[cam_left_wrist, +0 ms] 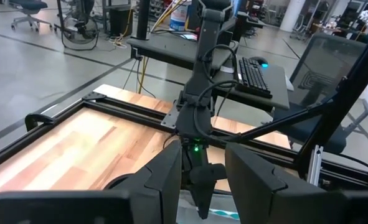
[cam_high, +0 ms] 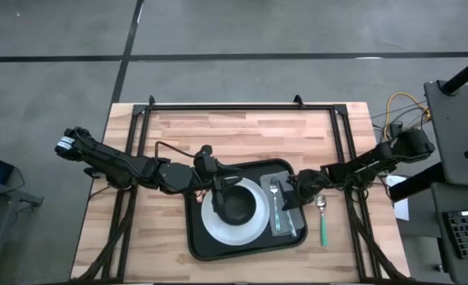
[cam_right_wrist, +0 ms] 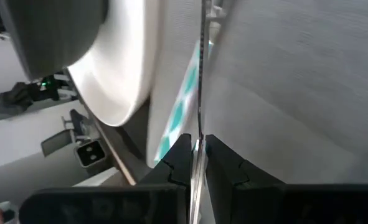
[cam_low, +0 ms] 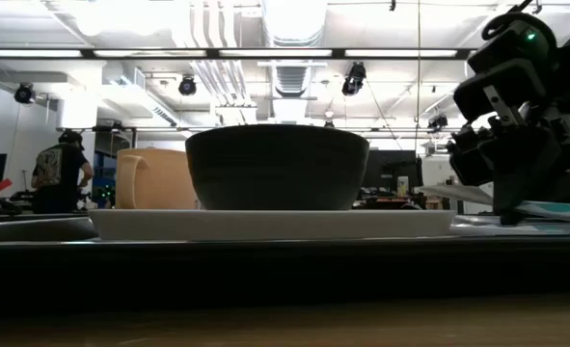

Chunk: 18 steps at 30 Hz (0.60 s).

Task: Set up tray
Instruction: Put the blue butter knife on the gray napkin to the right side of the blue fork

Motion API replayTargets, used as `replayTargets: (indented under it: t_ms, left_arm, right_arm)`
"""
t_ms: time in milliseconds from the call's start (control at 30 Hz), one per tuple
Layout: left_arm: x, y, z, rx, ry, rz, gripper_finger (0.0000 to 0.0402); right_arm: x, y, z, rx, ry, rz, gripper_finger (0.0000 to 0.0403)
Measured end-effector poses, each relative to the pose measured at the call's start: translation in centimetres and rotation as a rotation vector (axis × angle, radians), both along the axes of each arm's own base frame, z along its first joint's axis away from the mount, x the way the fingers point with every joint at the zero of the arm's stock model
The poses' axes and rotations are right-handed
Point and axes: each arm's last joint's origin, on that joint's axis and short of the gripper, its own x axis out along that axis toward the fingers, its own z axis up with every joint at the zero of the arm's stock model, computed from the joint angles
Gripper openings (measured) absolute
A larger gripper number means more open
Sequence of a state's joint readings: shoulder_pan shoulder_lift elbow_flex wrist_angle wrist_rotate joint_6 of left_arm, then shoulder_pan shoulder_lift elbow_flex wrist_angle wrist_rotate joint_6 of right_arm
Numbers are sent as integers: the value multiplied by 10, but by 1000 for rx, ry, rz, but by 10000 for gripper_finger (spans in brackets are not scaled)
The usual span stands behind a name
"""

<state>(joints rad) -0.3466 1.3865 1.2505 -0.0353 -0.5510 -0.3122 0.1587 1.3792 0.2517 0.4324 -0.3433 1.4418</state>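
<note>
Tray point(cam_high: 198, 241): tabletop's front edge, holding plate point(cam_high: 245, 229), bowl point(cam_high: 237, 206), napkin point(cam_high: 291, 226) | left gripper point(cam_high: 218, 184): fingers apart, high above bowl | right gripper point(cam_high: 291, 190): clamped on knife point(cam_high: 275, 194) | spoon point(cam_high: 322, 218): beside tray.

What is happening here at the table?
Two robot arms are setting up a meal tray. The black tray holds a white plate with a dark bowl on it, and a fork lies on a grey napkin beside the plate. The right gripper is shut on a thin metal utensil over the napkin. The left gripper is high above the bowl. A green-handled spoon waits on the table, right of the tray.
</note>
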Motion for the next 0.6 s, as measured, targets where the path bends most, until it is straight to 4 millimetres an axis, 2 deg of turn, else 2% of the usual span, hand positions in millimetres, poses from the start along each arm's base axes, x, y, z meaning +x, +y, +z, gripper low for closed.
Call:
replayTargets:
  t_ms: [300,600]
  left_arm:
    - [0,-1,-1,-9,11,-51,105]
    - [-1,-2,-1,-7,33,-78,105]
  right_arm:
    - [7,-11,6,-23,-77,-43,20]
    - [5,-11,5,-33,-69,-57,96]
